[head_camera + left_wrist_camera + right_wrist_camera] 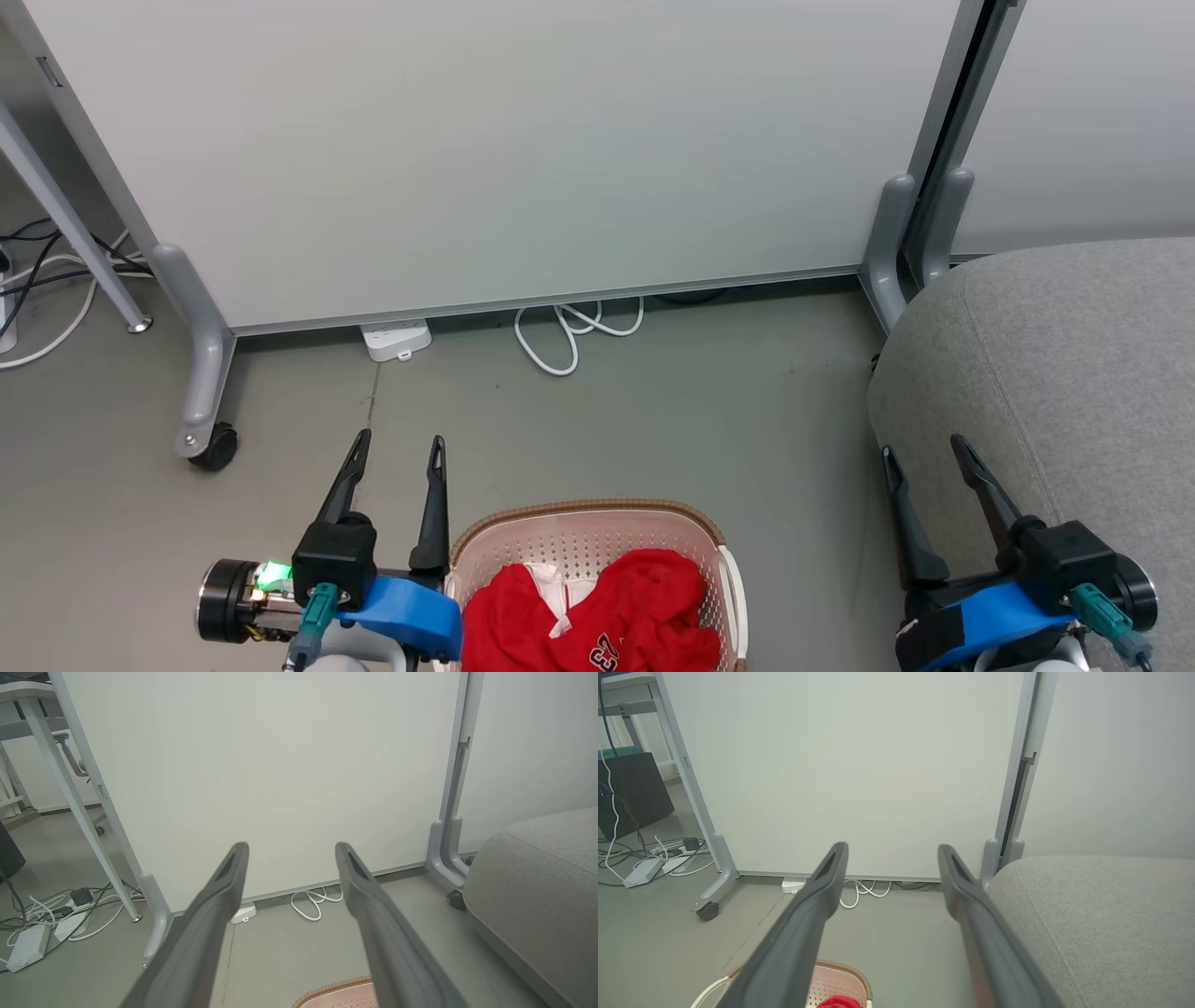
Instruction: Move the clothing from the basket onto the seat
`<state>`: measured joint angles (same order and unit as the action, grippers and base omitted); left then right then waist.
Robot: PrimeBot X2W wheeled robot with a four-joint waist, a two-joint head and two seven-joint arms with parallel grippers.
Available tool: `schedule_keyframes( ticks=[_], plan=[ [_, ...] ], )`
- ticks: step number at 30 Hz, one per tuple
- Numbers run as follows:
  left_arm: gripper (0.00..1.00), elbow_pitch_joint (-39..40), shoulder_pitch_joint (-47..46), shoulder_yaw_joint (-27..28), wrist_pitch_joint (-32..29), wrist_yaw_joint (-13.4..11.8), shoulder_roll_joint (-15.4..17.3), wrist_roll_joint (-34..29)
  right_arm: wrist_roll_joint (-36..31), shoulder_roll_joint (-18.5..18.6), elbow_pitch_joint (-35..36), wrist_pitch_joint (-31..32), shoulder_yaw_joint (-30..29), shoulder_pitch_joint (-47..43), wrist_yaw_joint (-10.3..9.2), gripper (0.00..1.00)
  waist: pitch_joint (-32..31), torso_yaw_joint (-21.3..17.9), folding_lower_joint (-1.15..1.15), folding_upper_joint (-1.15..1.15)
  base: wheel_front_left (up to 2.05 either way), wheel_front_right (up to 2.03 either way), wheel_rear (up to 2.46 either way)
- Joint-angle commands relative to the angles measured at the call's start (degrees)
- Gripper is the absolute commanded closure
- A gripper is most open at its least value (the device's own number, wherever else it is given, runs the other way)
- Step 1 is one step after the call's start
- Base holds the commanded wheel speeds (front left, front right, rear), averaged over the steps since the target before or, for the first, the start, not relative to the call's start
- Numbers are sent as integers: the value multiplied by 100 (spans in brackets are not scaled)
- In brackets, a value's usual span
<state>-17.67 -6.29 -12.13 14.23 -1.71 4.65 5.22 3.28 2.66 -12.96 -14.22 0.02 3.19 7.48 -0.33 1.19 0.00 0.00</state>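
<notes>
Red clothing [597, 611] with white trim and a number print lies bunched inside the cream basket [588, 523] on the floor at the bottom centre of the head view. A sliver of the clothing [838, 1002] and the basket rim [845, 975] show in the right wrist view; the basket rim [336, 991] also shows in the left wrist view. The grey seat [1064, 373] fills the right side. My left gripper [400, 448] hangs open just left of the basket, holding nothing. My right gripper [924, 450] is open at the seat's left edge, also holding nothing.
A white partition panel [485, 149] on grey castor legs [201, 373] stands behind the basket. A white power strip [397, 338] and looped white cable [569, 336] lie at its base. More cables [47, 280] and a desk leg sit at far left.
</notes>
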Motion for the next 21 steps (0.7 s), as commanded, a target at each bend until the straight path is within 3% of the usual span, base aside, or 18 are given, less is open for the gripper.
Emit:
schedule_keyframes(
  ticks=[1, 21],
  plan=[
    [0, -12, -88, -38, 51, 7, -13, -141, -126, 37, -2, -54, 10, -48, 2, 0, -2, 6, 0, 0, 0, 0, 0],
    [0, -110, -59, 45, 105, 74, -68, -380, -287, 38, -21, -109, 27, -60, 3, 0, 4, 17, 0, 0, 0, 0, 0]
  ],
)
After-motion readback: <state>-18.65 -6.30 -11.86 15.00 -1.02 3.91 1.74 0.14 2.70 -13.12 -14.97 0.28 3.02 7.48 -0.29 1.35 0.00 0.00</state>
